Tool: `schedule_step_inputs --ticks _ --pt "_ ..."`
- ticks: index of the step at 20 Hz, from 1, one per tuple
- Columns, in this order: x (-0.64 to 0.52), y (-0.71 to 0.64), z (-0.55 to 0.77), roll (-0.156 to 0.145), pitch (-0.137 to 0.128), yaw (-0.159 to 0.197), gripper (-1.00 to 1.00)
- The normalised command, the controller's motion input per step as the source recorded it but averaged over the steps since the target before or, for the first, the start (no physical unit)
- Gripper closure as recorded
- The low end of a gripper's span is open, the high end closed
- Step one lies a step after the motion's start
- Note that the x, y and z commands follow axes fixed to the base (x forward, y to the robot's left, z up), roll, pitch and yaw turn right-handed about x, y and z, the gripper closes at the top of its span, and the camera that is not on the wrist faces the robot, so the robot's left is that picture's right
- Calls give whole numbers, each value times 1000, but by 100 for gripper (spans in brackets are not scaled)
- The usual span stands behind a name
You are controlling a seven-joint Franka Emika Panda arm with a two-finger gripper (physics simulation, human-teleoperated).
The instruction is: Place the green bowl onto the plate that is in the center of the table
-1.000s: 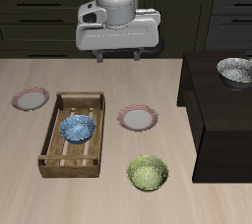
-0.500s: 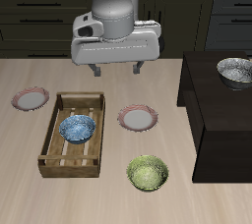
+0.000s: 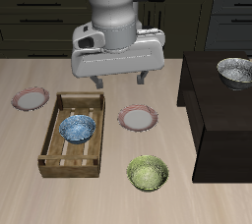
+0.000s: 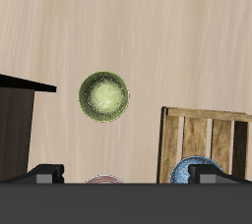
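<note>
Exterior view: your gripper (image 3: 120, 80) hangs high, fingers apart, empty.
Bowl (image 3: 147, 174): sits free, so approach is probably clear.
Plate (image 3: 137, 119): bare, ready.

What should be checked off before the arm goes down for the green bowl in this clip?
1. Gripper open and empty: ok, fingers apart, nothing between them.
2. Green bowl free to grasp: ok, upright on the table, nothing touching it.
3. Gripper above the bowl: not ok, it hangs farther back, well above the table.
4. Centre plate free to receive the bowl: ok, nothing lies on it.
5. Right plate chosen: ok, the second plate sits to the left of the wooden crate.
6. Bowl seen by the wrist camera: ok.
</note>
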Motion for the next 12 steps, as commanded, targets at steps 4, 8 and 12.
schedule_step_inputs --ticks 4,8,12 --pt "189 -46 -214 -20 2 9 -100" --pt "105 100 -228 51 -29 -19 -100" --pt "152 85 -252 11 2 16 -100"
